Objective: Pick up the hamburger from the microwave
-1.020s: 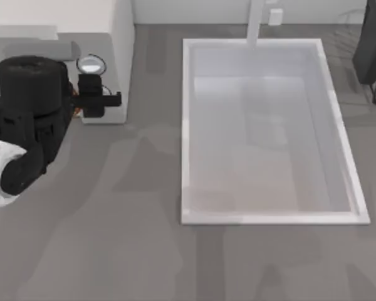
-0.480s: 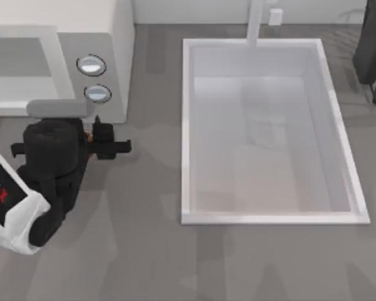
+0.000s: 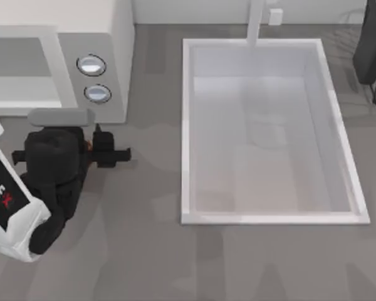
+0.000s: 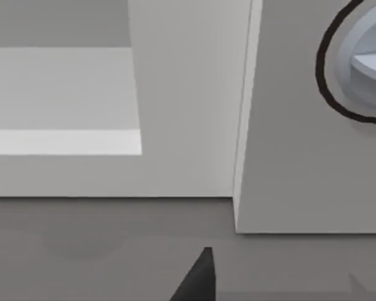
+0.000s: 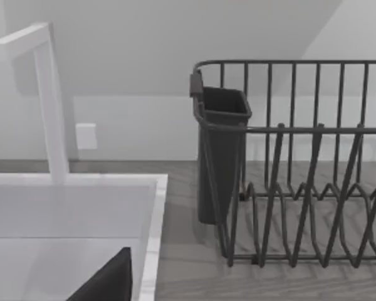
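Two round silver knobs (image 3: 91, 64) sit on the white box-shaped microwave (image 3: 122, 56). The left tool (image 4: 199, 276) is held just in front of the microwave. Whether this tool is wide or narrow cannot be told. The microwave's door seems open, though the angle is poor. The hamburger is judged to lie hidden inside the microwave, so its look cannot be described, and the lifting is judged still left. The right tool (image 5: 106, 282) is parked well apart from the microwave, its state equally unclear.

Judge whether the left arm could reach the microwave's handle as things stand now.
Probably yes: the left gripper hovers just in front of the microwave, with nothing between them.
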`<action>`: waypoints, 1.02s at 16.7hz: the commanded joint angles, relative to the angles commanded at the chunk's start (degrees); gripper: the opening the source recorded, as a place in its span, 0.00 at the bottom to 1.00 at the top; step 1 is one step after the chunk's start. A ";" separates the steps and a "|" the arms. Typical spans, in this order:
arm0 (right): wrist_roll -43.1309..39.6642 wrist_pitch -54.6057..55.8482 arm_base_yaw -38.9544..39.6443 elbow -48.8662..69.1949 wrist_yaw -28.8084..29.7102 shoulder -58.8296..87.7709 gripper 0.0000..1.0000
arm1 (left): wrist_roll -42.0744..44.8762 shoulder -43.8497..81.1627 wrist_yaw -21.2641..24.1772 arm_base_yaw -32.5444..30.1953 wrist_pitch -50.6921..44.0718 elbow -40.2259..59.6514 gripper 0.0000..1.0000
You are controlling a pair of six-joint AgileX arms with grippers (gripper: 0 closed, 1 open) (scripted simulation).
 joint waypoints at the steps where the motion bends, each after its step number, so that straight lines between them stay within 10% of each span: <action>1: 0.00 0.00 0.00 0.00 0.00 0.00 1.00 | 0.00 0.00 0.00 0.00 0.00 0.00 0.23; 11: 0.00 0.00 0.00 0.00 0.00 0.00 1.00 | 0.00 0.00 0.00 0.00 0.00 0.00 0.98; 17: 0.00 0.00 0.00 0.00 0.00 0.00 1.00 | 0.00 0.00 0.00 0.00 0.00 0.00 1.00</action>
